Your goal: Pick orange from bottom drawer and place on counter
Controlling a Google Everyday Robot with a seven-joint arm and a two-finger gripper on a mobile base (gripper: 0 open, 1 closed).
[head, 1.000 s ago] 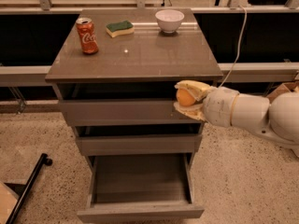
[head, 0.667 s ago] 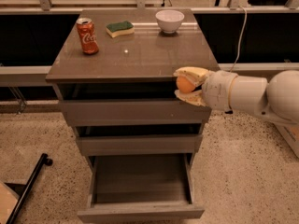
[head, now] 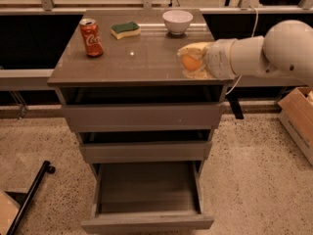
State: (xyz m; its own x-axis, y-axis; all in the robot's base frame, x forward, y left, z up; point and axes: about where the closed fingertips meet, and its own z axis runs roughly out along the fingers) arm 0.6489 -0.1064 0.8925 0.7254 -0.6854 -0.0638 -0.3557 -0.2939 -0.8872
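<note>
The gripper [head: 188, 61] is seen above the right front part of the counter [head: 137, 58], carried by a white arm [head: 254, 50] that reaches in from the right. Its pale fingers [head: 194, 48] are clenched round the orange [head: 190, 63], one above the fruit and one below it. The orange is thus held over the counter's right front part; whether the lower finger touches the top cannot be told from this angle, though it appears very close.

The bottom drawer [head: 146, 223] is pulled far out below, and only its bare grey floor is shown. The two shallower drawers above it are drawn out a little.

On the counter a red soda can [head: 91, 37] is stood upright at the left, a green sponge [head: 125, 30] is laid beside it, and a white bowl [head: 177, 21] is set at the rear right, near the gripper but apart from it
</note>
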